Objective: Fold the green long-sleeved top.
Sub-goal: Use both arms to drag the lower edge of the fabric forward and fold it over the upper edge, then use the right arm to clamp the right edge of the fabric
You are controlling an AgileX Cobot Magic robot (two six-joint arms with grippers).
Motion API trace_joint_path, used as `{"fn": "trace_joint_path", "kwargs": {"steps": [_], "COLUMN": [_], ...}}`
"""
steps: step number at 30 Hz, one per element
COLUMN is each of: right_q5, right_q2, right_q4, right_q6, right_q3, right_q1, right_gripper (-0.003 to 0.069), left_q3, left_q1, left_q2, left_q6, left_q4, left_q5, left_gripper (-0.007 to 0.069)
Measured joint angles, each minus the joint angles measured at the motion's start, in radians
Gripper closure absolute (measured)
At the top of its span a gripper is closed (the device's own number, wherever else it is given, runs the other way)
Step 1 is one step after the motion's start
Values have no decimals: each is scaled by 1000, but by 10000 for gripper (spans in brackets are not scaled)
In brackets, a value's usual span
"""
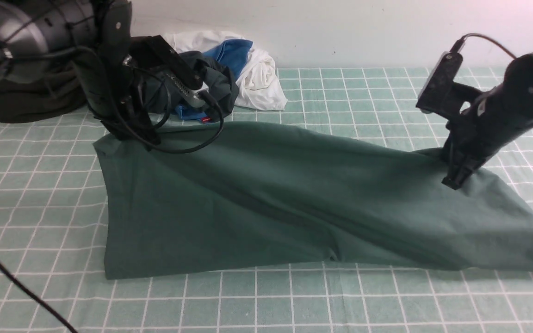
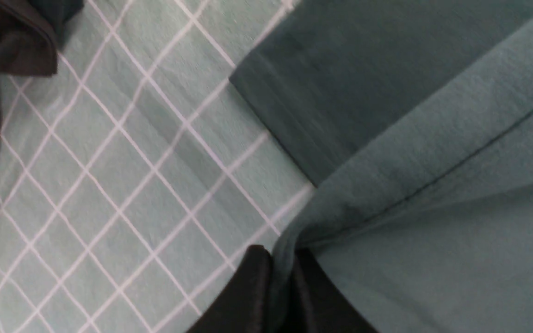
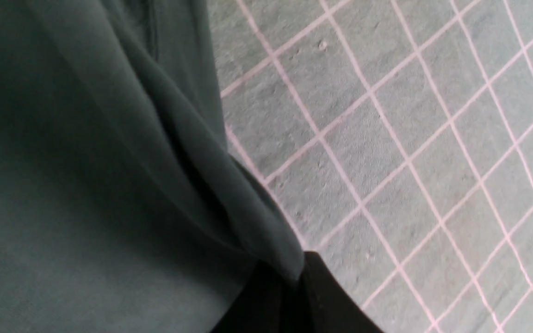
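The top (image 1: 266,203) lies spread across the checked tabletop (image 1: 40,194), stretched between the two arms; the left tool (image 1: 148,138) is clamped on its far left corner; the right tool (image 1: 455,179) is clamped on a raised fold near its right end.

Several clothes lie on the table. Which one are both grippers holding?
The green long-sleeved top, spread in front: left gripper and right gripper pinch it. The other clothes lie heaped behind.

Sage-green long-sleeved top (image 1: 266,199), spread across checked cloth, far edge lifted
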Motion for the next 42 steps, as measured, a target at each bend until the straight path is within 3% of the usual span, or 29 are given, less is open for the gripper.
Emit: {"fn": "trace_joint_path", "kwargs": {"steps": [6, 9, 12, 17, 20, 23, 29, 36, 42], "right_q5": [-59, -74, -27, 125, 232, 236, 150, 5, 41], "right_q2": [125, 141, 119, 48, -21, -101, -169, -57, 48], "right_q4": [-62, -147, -235, -231, -125, -18, 28, 22, 24], "right_q6": [145, 339, 555, 694, 698, 685, 694, 732, 738], "right_q3": [-99, -136, -180, -188, -168, -67, 180, 278, 168], "right_q1": [-5, -5, -6, -8, -27, -45, -55, -186, -332], "right_gripper": [569, 465, 365, 311, 305, 304, 304, 304, 302], "left_q3": [-178, -219, -254, -313, -309, -256, -31, 220, 286], "left_q1": [3, 9, 20, 20, 4, -21, -53, -41, 5], "left_q2": [190, 238, 249, 234, 200, 175, 140, 109, 75], "left_q6": [0, -14, -107, -249, -271, -241, -188, -186, -200], "left_q4": [18, 21, 23, 6, -74, -173, -273, -258, -293], "left_q5": [-36, -81, -69, 77, 171, 178, 179, 120, 48], "left_gripper": [517, 396, 274, 188, 224, 353, 601, 628, 628]}}
